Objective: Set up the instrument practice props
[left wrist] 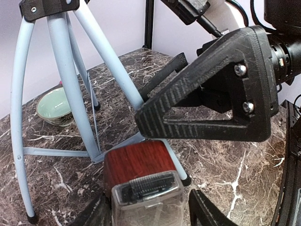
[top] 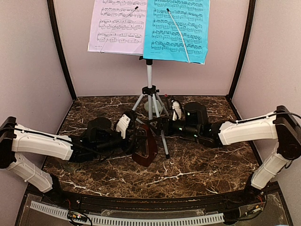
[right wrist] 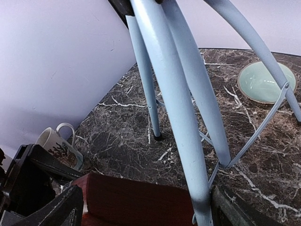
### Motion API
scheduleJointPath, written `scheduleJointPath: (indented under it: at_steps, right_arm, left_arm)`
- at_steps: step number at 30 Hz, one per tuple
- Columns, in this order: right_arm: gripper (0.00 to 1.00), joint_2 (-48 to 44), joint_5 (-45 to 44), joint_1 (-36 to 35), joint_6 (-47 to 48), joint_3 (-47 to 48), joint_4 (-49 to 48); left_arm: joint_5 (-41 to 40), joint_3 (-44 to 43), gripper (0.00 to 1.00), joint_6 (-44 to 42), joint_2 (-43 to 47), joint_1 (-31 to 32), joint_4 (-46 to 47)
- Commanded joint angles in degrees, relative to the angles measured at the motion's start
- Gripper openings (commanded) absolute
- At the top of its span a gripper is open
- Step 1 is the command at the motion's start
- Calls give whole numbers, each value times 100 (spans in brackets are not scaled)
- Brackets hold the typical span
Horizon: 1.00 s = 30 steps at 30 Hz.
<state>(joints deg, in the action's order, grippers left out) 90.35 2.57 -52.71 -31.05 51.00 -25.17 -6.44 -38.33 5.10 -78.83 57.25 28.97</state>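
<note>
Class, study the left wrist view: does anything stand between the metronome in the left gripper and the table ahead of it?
Yes. The right gripper lies crosswise just ahead of the metronome, and the music stand's tripod legs stand beyond, one leg footed right beside it.

The stand [left wrist: 70,94] has smooth painted metal legs with a soft sheen. The metronome [left wrist: 135,162] is glossy red-brown wood (a clear, cloudy plastic piece sits at its near end). The right gripper [top: 160,125] has matt black plastic fingers [left wrist: 211,108], ribbed with fine layer lines and fixed by 2 shiny metal screws [left wrist: 241,69]. The table [top: 202,165] looks like polished dark marble. The lilac sheet [top: 120,26] and blue sheet [top: 178,28] are matt paper. The bowl [left wrist: 54,107] is glazed.
</note>
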Motion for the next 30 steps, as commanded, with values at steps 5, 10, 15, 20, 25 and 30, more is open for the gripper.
scheduleJointPath:
  at_steps: [5, 10, 15, 20, 25, 30]
  right_arm:
    - [94, 407, 607, -3, -403, 286, -554]
    - [94, 472, 776, 0, -518, 319, -694]
    - [93, 429, 900, -11, -595, 250, -902]
    - [93, 319, 840, -27, -555, 185, -905]
    - [94, 147, 451, -27, -493, 60, -661]
    - [96, -174, 119, -28, -378, -77, -400]
  left_arm:
    - [2, -151, 54, -97, 7, -29, 250]
    - [2, -139, 51, -110, -14, -30, 276]
    - [8, -136, 48, -115, -52, -30, 291]
    - [11, -149, 46, -130, -71, -30, 285]
    - [3, -166, 44, -141, -87, -30, 266]
    - [12, -143, 42, -159, -73, -30, 241]
